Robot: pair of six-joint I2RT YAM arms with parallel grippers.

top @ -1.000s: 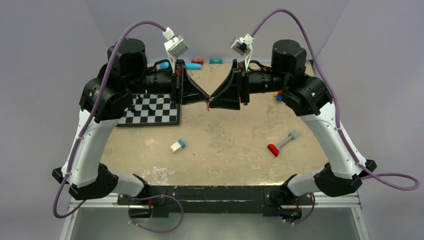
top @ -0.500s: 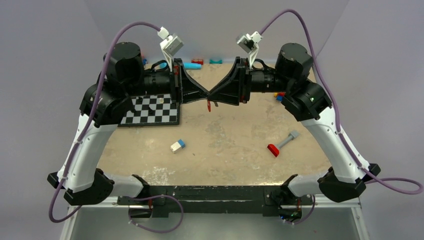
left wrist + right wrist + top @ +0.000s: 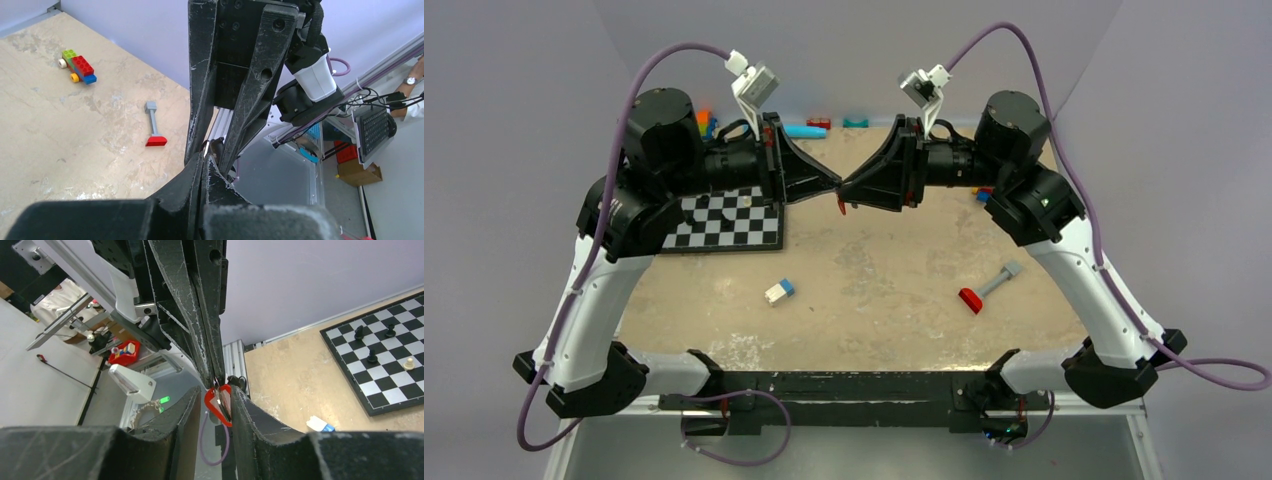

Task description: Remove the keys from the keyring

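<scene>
Currently both arms meet tip to tip in mid-air above the far middle of the table (image 3: 894, 270). Left end effector (image 3: 832, 186) points right and right end effector (image 3: 849, 188) points left. They are about level, with tips touching or as good as.

The task thing sits right at that junction. A red key (image 3: 210, 405) (head or cover, can't tell which) hangs just under the tips in the top view. In the right wrist view it sits between my right fingers. Right end effector is narrow, still closing on that red key as far as I can judge. Left end effector is pressed fully together on a thin bright sliver of metal at its tip. I take that for the keyring (image 3: 206, 147), but it is too small to tell which coil, or whether other keys hang there.

Relation that matters: ring and key lie on the line joining the two arms, so neither arm is nearer; each is at one end. The key's long axis runs roughly downward, between the right fingers.

Pose: both arms rise from the bases, and the forearms turn inward, near horizontal. The wrist cameras ride on top. My call is that the next move needs the key worked along the ring with the left holding firm. The grip on the metal is thin, so a slip looks likely.
</scene>
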